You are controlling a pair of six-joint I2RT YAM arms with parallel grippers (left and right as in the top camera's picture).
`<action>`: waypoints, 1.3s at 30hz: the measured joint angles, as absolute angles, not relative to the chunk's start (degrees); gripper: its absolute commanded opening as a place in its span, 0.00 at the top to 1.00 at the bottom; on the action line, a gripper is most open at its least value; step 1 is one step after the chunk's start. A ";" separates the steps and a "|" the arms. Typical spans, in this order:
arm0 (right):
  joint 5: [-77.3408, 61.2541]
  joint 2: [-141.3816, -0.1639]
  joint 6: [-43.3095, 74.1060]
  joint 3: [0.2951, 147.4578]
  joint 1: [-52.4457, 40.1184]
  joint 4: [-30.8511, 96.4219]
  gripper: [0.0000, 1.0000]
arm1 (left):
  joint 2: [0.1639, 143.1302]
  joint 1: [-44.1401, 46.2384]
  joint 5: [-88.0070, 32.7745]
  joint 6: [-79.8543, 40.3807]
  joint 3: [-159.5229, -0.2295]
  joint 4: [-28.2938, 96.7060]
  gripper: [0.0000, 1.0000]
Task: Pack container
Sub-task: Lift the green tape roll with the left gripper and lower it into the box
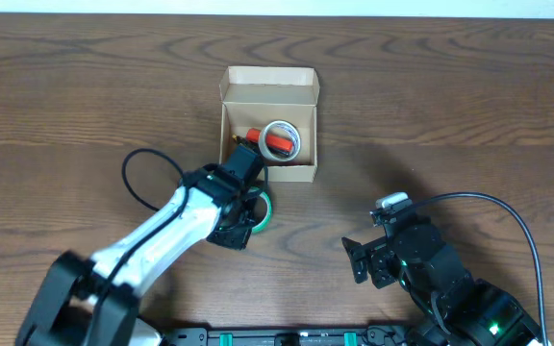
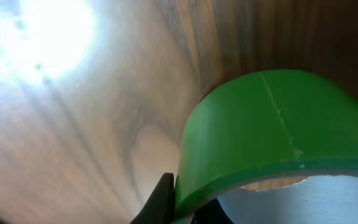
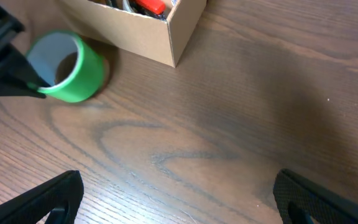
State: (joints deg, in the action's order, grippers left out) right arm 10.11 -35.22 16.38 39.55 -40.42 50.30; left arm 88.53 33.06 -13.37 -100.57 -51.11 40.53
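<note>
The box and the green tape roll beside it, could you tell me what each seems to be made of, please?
The box looks like plain tan cardboard: matte, with thin folded walls. The tape roll appears to be smooth green plastic film with a slight sheen, on a pale core, card or plastic I cannot tell.
</note>
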 measured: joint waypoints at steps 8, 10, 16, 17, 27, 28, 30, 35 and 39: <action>10.11 -35.22 16.38 39.55 -40.42 50.30 0.01 | 68.42 37.10 -11.14 -100.62 -51.13 46.26 0.95; 10.09 -35.22 16.38 39.55 -40.42 50.33 0.01 | 66.08 37.23 -9.72 -100.51 -51.70 46.87 0.94; 10.09 -35.22 16.38 39.53 -40.42 50.33 0.01 | 69.41 37.23 -2.96 -100.07 -65.01 56.21 0.93; 10.09 -35.24 16.38 39.53 -40.42 50.33 0.01 | 70.81 37.23 -1.74 -100.01 -68.31 57.71 0.91; 10.09 -35.24 16.38 39.51 -40.42 50.30 0.01 | 88.20 33.78 2.44 -93.03 -88.01 61.76 0.92; 10.09 -35.22 16.38 39.51 -40.42 50.33 0.01 | 89.73 33.28 2.33 -92.33 -88.97 61.69 0.92; 10.09 -35.22 16.38 39.51 -40.42 50.33 0.01 | 93.47 31.99 1.89 -90.21 -91.33 61.71 0.93; 10.09 -35.22 16.38 39.51 -40.42 50.30 0.01 | 101.69 29.32 0.23 -84.64 -95.37 61.73 0.94; 10.11 -35.22 16.38 39.51 -40.42 50.33 0.01 | 106.04 27.99 -1.10 -80.27 -96.40 61.71 0.94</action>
State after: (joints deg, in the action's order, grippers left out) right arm 10.11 -35.22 16.38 39.51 -40.42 50.33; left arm 106.04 27.99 -1.10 -80.27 -96.40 61.71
